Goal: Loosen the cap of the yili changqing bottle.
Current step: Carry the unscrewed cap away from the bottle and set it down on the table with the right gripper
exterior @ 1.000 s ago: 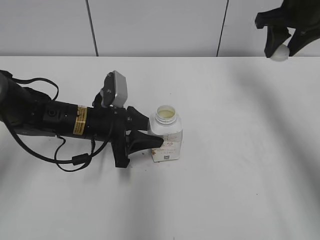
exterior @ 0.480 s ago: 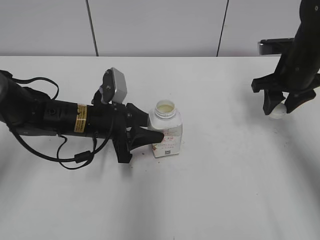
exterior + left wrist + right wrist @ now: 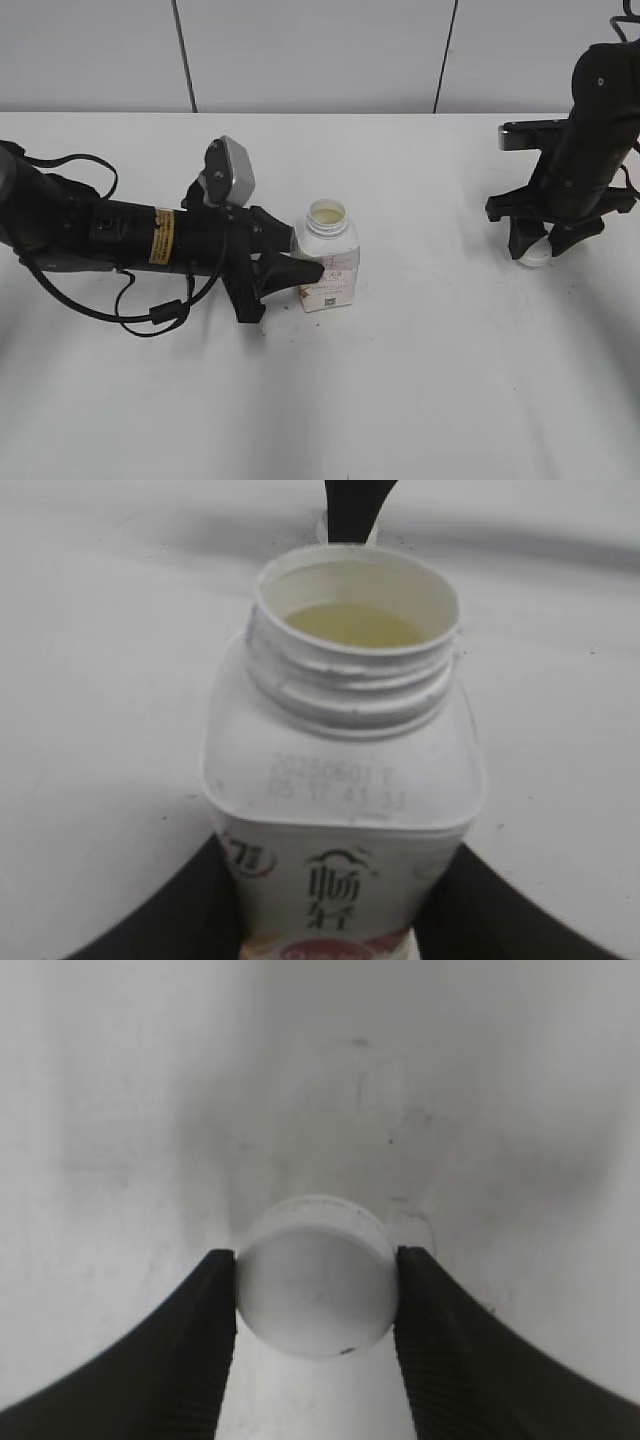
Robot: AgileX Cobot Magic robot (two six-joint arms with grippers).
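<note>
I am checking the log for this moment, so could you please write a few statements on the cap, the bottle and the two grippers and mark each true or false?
1. The small white squarish plastic bottle stands upright with its threaded neck open. True.
2. The round white plastic cap sits screwed on the bottle. False: it is off, held between the right gripper's jaws far to the right.
3. The left gripper has its jaws on either side of the bottle's body. True.
4. The bottle is empty. False: pale yellowish liquid shows inside the neck in the left wrist view.
5. The right gripper is open and holds nothing. False: it is shut on the cap.
</note>
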